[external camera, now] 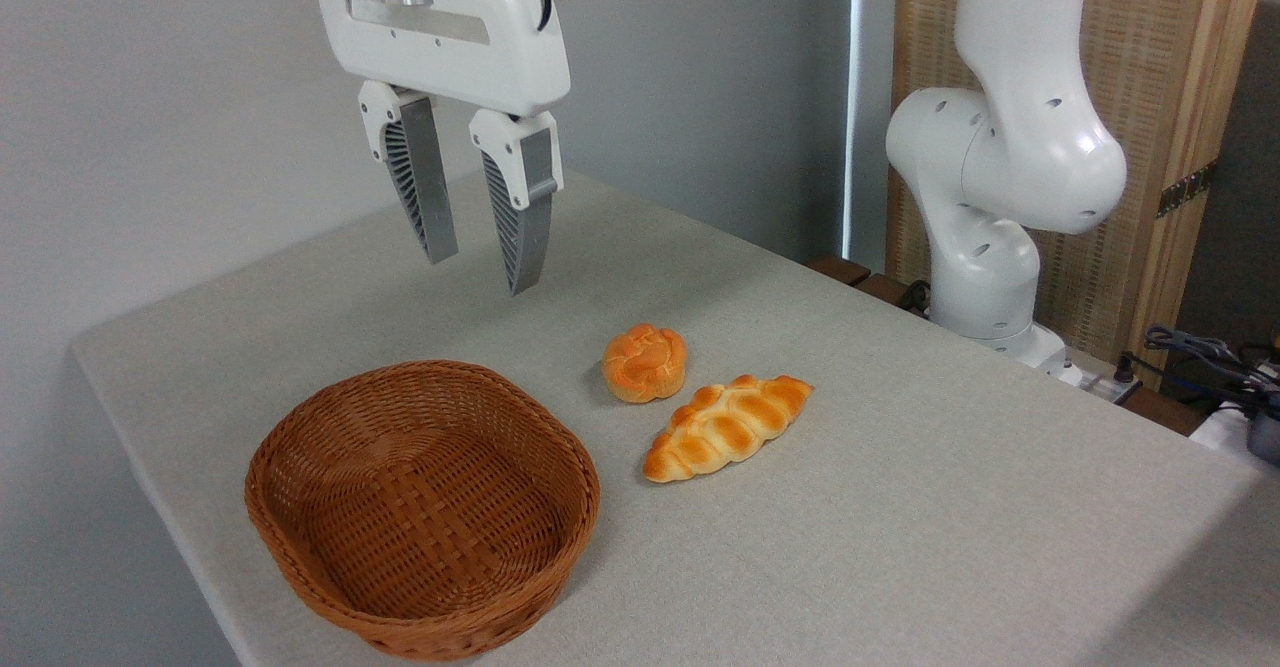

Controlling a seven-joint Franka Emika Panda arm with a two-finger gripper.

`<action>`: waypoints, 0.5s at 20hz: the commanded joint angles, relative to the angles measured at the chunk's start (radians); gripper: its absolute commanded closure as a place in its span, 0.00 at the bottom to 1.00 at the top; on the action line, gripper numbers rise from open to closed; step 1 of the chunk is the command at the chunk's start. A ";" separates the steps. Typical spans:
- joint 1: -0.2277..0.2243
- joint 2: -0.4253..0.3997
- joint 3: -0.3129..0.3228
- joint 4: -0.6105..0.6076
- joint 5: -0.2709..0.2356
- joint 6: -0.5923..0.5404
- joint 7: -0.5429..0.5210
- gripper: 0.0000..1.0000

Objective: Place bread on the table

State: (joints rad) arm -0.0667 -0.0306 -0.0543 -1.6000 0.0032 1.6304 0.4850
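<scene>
The bread (727, 427), a long braided golden loaf with pale grooves, lies flat on the table (900, 507) to the right of the basket. My gripper (482, 272) hangs high over the table, up and to the left of the loaf and well apart from it. Its two ribbed grey fingers (425, 187) are spread, and nothing is between them.
An empty brown wicker basket (420, 507) sits at the front left of the table. A small round orange bun (645, 361) lies just behind the loaf. The arm's white base (985, 197) stands past the table's right edge, with cables (1200, 357) beside it.
</scene>
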 commanded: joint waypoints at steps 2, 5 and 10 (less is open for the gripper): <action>0.013 0.017 -0.001 0.025 0.026 -0.058 0.050 0.00; 0.013 0.017 0.002 0.025 0.028 -0.058 0.098 0.00; 0.013 0.017 0.016 0.023 0.028 -0.067 0.170 0.00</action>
State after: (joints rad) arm -0.0539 -0.0217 -0.0527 -1.5999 0.0186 1.6004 0.6013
